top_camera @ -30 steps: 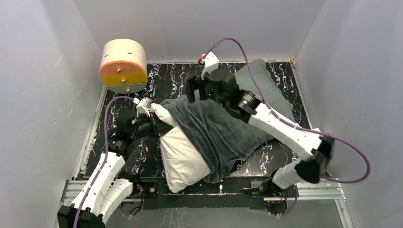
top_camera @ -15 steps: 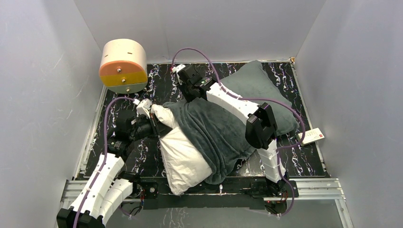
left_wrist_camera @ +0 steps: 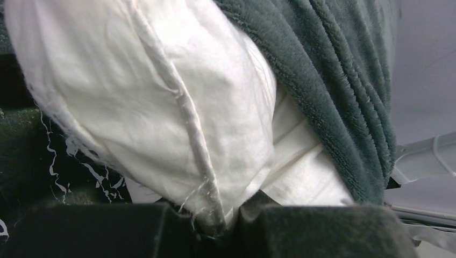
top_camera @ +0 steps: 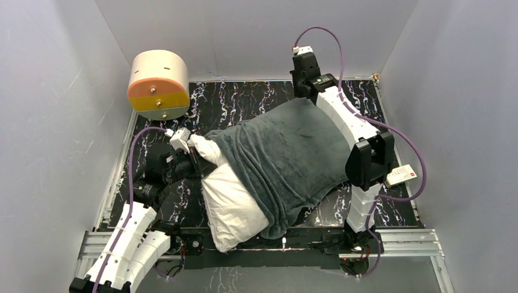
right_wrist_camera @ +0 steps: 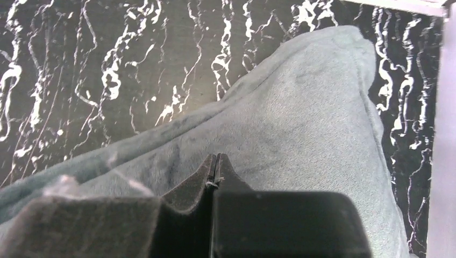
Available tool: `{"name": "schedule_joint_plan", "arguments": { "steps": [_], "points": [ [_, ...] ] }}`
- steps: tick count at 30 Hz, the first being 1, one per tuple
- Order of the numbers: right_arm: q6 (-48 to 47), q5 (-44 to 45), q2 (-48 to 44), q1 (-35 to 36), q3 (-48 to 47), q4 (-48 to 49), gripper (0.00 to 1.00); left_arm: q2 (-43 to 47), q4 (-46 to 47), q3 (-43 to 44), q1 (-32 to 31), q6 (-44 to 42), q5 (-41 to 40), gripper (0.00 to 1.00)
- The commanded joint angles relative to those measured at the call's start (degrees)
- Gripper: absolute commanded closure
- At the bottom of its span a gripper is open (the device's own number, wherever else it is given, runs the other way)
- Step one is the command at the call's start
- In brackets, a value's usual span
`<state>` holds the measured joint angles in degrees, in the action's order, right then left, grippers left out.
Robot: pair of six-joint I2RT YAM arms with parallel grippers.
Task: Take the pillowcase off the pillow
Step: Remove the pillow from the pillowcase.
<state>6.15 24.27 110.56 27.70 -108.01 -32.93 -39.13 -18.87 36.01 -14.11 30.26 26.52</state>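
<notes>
The white pillow (top_camera: 235,207) lies slantwise across the black marbled table (top_camera: 244,104). The grey-green plush pillowcase (top_camera: 287,152) covers its far right part, and the near left end is bare. My left gripper (top_camera: 194,152) is shut on the pillow's bare left corner. In the left wrist view the pillow's seam (left_wrist_camera: 161,97) runs into the gripper (left_wrist_camera: 226,215), with the pillowcase (left_wrist_camera: 333,80) to the right. My right gripper (top_camera: 303,97) hangs at the pillowcase's far end. Its jaws stand pressed together at the gripper (right_wrist_camera: 216,158), tips free above the plush pillowcase (right_wrist_camera: 301,107).
A cream-and-orange cylinder (top_camera: 159,84) stands at the back left corner. A small white box with a red mark (top_camera: 402,175) lies at the table's right edge behind my right arm. White walls close in three sides. Bare marbled table (right_wrist_camera: 107,64) shows beyond the pillowcase.
My right arm swung from the back middle a little further back and to the right, and its gripper went from open to shut above the pillowcase's far end. The left gripper kept its hold.
</notes>
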Motion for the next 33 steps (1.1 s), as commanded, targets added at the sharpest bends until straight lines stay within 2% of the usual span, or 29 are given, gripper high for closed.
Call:
{"name": "schedule_joint_plan", "arguments": {
  "steps": [1, 2, 5, 8, 11, 12, 13, 14, 15, 16, 17, 18, 19, 21, 23, 25, 27, 30, 33],
  "points": [
    [1.3, -19.7, -5.2, 1.5, -1.0, 0.6, 0.78, 0.2, 0.8, 3.1, 0.2, -1.2, 1.9, 1.0],
    [1.4, -25.4, -5.6, 1.7, -1.0, 0.8, 0.62, -0.2, 1.0, 3.3, 0.2, -1.4, 2.3, 1.0],
    [0.9, -34.2, -5.6, 3.6, -2.2, 0.2, 0.35, -0.8, 0.8, 4.0, 0.2, -2.2, 2.8, 1.0],
    [-0.2, -38.1, -3.6, 6.0, -3.1, -0.7, 0.2, -0.8, 1.5, 3.7, 0.2, -1.8, 3.3, 1.0],
    [-2.3, -39.9, 0.0, 8.9, -5.4, -5.5, 0.11, -1.2, 1.9, 3.7, 0.2, -1.6, 4.1, 1.0],
    [-5.3, -39.6, 4.0, 11.0, -9.3, -10.9, 0.11, -1.4, 2.3, 3.7, 0.2, -1.4, 4.5, 1.0],
    [-6.0, -36.8, 7.2, 12.1, -12.2, -15.4, 0.14, -1.5, 2.4, 3.9, 0.2, -1.5, 4.8, 1.0],
    [-7.5, -33.1, 10.1, 12.4, -14.3, -18.4, 0.35, -1.3, 2.0, 3.9, 0.2, -1.5, 4.0, 1.0],
    [-7.3, -29.9, 9.6, 12.4, -13.3, -17.3, 0.49, -0.8, 1.6, 3.8, 0.1, -1.4, 3.0, 1.0],
    [-7.5, -28.4, 8.1, 12.0, -11.2, -14.8, 0.57, -0.6, 1.4, 3.9, 0.2, -1.4, 2.6, 1.0],
    [-7.4, -27.8, 6.3, 11.1, -9.3, -12.2, 0.77, -0.7, 0.9, 4.1, 0.1, -1.8, 2.3, 1.0],
    [-7.1, -26.3, 5.4, 9.9, -8.5, -11.6, 0.92, -0.8, 0.2, 4.5, 0.2, -2.3, 1.9, 1.0],
    [-6.6, -20.8, 4.2, 8.1, -7.0, -10.4, 1.0, -0.7, -0.4, 4.8, 0.1, -2.7, 1.3, 1.0],
    [-5.2, -16.1, 2.4, 3.9, -4.8, -8.5, 1.0, -0.4, -0.8, 4.8, 0.1, -2.7, 0.5, 1.0],
    [-4.3, -18.2, 0.6, 0.6, -3.7, -7.5, 1.0, -0.1, -0.7, 4.7, 0.2, -3.2, 1.3, 1.0],
    [-3.8, -18.5, -0.6, 0.4, -3.4, -6.4, 1.0, -0.1, -0.8, 4.8, 0.2, -3.4, 0.8, 1.0],
    [-2.8, -12.9, -1.6, 0.2, -3.5, -5.5, 1.0, -0.3, -1.9, 5.3, 0.1, -3.5, -0.9, 1.0],
    [-0.5, -4.1, -2.7, -2.4, -4.1, -3.3, 1.0, -1.0, -5.4, 6.8, 0.1, -3.3, -6.1, 1.0],
    [2.6, -2.1, -3.8, -7.2, -3.4, -0.4, 1.0, -0.2, -9.0, 8.0, 0.1, -2.5, -12.9, 1.0]
  ]
}}
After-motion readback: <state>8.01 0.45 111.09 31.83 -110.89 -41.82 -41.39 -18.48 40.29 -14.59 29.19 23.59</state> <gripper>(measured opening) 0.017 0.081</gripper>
